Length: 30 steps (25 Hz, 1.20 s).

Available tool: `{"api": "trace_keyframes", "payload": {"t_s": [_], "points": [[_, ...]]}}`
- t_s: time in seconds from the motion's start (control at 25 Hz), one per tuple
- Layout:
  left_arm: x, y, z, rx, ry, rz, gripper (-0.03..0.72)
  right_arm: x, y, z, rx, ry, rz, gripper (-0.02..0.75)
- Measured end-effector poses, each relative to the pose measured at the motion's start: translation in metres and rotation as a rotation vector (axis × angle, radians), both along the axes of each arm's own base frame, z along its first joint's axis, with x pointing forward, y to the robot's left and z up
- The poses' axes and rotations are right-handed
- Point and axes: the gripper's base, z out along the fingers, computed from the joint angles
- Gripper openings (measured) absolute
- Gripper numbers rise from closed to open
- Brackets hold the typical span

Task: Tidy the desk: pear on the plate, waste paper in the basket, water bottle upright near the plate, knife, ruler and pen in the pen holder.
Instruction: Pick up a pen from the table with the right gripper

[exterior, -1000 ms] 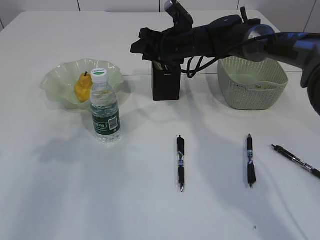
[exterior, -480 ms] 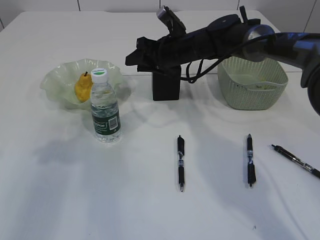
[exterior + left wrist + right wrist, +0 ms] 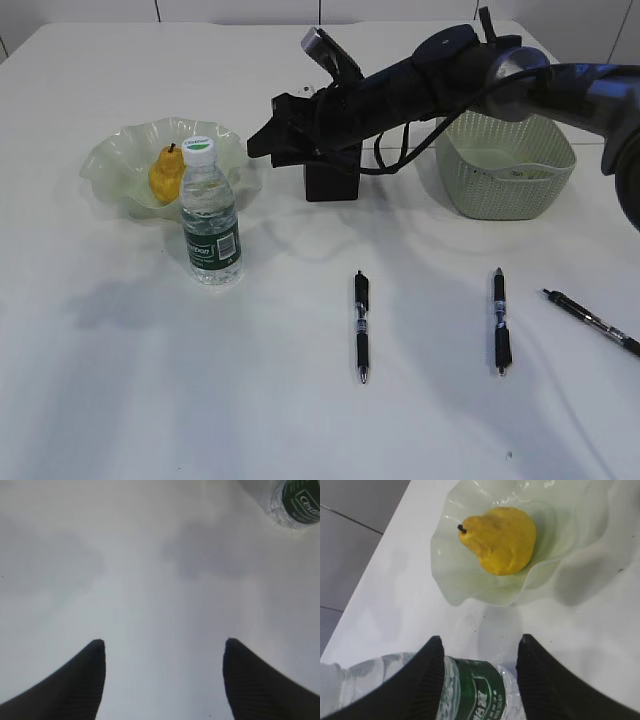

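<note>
The yellow-orange pear with its short dark stem (image 3: 166, 174) lies in the ruffled pale-green glass plate (image 3: 112, 160) at the left of the white worktop (image 3: 200, 390). Just in front stands the small clear plastic water bottle (image 3: 210, 218), upright, pale green-white cap on — there is print on the cap and white lettering on the dark green label, too small to read from here; the left wrist view catches only a cut-off "Ces". The right arm reaches across from the right, its right tool (image 3: 272, 140) hanging open and empty above the worktop, left of the matte black square pen holder (image 3: 332, 175). The oval sage-green woven-look basket (image 3: 505, 170) sits at the right. Three black pens lie loose in front — one in the middle (image 3: 361, 326), one further right (image 3: 499, 320), one at the edge (image 3: 592, 322). The left tool (image 3: 164, 652) is spread wide over bare worktop, holding nothing.
</note>
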Motion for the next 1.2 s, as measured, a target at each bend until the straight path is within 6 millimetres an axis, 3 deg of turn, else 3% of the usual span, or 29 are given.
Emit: {"api": "trace_keyframes", "payload": {"t_s": [0.52,1.2], "points": [[0.000,0.000,0.000,0.000,0.000,0.000,0.521,-0.010,-0.006,0.000,-0.147,0.071,0.072,0.356],[-0.002,0.000,-0.001,0.000,0.028,-0.002,0.521,-0.026,-0.030,0.051,-0.410,0.053,0.037,0.356]]}}
